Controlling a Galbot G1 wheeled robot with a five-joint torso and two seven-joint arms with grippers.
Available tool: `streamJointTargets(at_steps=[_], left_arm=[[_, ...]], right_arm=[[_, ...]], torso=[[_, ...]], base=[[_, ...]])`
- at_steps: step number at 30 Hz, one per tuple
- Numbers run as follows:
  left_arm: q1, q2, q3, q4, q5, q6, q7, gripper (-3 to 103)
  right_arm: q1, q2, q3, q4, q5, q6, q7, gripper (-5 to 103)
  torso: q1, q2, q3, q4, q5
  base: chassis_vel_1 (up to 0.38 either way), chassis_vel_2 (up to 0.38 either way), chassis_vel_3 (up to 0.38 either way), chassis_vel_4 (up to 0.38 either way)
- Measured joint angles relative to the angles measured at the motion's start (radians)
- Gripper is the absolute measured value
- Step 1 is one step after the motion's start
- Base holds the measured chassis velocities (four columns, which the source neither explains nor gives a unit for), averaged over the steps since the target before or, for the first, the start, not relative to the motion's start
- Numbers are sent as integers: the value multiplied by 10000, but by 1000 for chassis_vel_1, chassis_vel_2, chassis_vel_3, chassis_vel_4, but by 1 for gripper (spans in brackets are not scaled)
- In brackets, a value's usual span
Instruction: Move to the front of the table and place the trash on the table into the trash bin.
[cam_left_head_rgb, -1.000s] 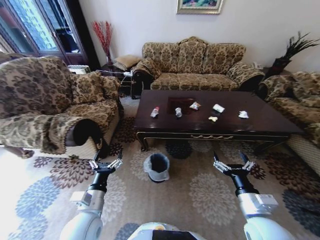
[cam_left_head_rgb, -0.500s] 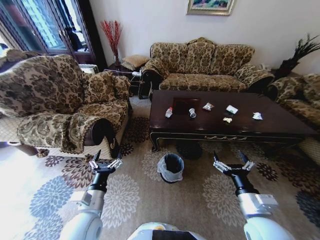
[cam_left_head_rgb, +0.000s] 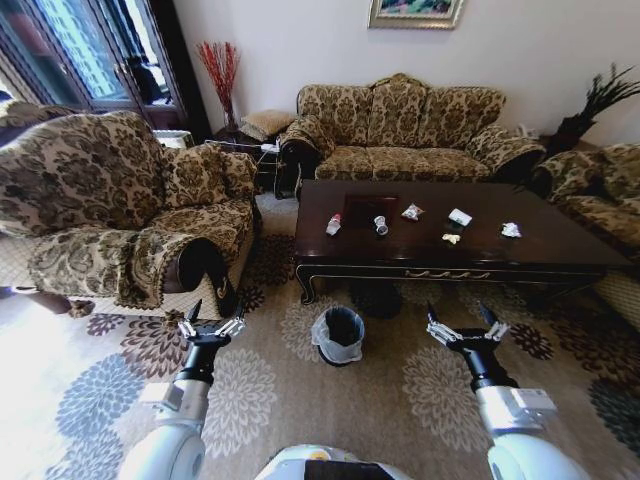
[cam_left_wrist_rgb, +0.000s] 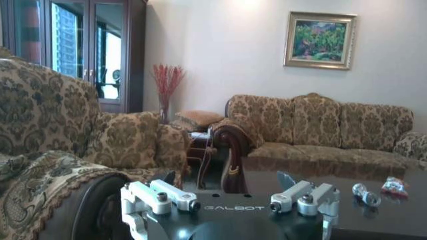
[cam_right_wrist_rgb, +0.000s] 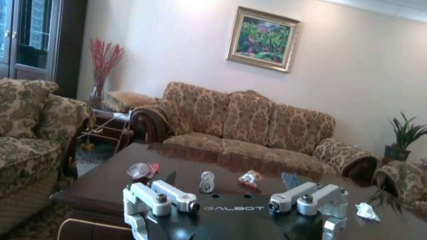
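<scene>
Trash (cam_left_head_rgb: 381, 225) lies along the table (cam_left_head_rgb: 560, 245) (bin (cam_left_head_rgb: 340, 334) just before it); both grippers' jaws hang spread, empty.

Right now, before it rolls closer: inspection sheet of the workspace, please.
Surface: dark glossy table, top intact, nothing spilled.
Job's things: red-capped bottle, crushed can, shiny wrapper, white cup, yellowish scrap and tissue lie apart on the tabletop; trash bin upright on the carpet in front of the table, bag-lined.
Clutter: nothing seen beyond the litter.
Hands: left hand and right hand both open, empty, held low over the carpet short of the table.
Cables: thin white cords at the small side table between armchair and sofa, well away from the dark table.
Surroundings: sofa behind the table, armchair on the robot's left.
</scene>
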Motion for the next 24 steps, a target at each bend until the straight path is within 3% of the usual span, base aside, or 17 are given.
streamJointTargets(at_steps=[24], left_arm=[[0, 0, -1, -1, 0, 1, 0, 100]], right_arm=[[0, 0, -1, 2, 4, 0, 0, 100]], torso=[[0, 0, 0, 1, -3]], base=[[0, 0, 0, 0]])
